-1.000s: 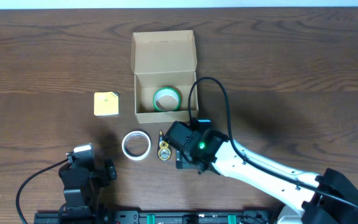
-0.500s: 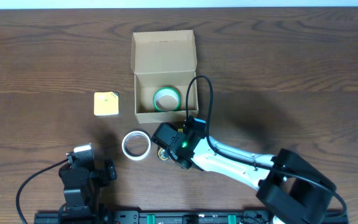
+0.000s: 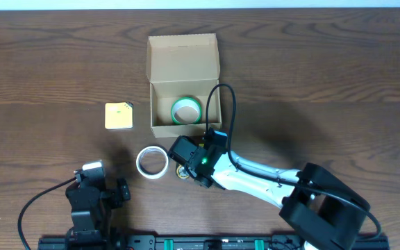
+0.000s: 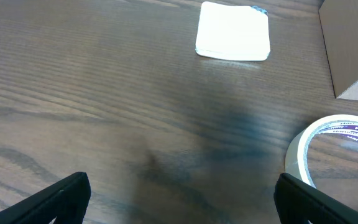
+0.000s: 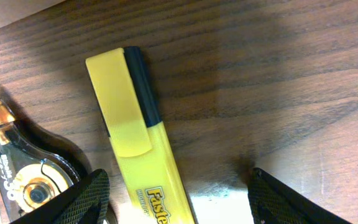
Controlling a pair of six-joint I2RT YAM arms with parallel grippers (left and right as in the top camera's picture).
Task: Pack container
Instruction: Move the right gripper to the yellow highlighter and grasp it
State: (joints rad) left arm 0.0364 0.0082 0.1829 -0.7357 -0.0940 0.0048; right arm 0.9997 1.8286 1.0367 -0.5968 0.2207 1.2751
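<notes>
nearest on the dark wooden bench (image 3: 339, 76) lay one white tape roll (image 3: 151, 162), one clear correction-tape dispenser (image 5: 23, 177) and, just beside it, one yellow highlighter pen (image 5: 135, 137); farther, one yellow square notepad (image 3: 119, 116); farthest, one open tan cardboard box (image 3: 183, 59) holding one green tape roll (image 3: 186, 110). the right tool (image 5: 176, 194) stood spread astride the highlighter, contact unclear; the left tool (image 4: 182, 199) gaped empty.
</notes>
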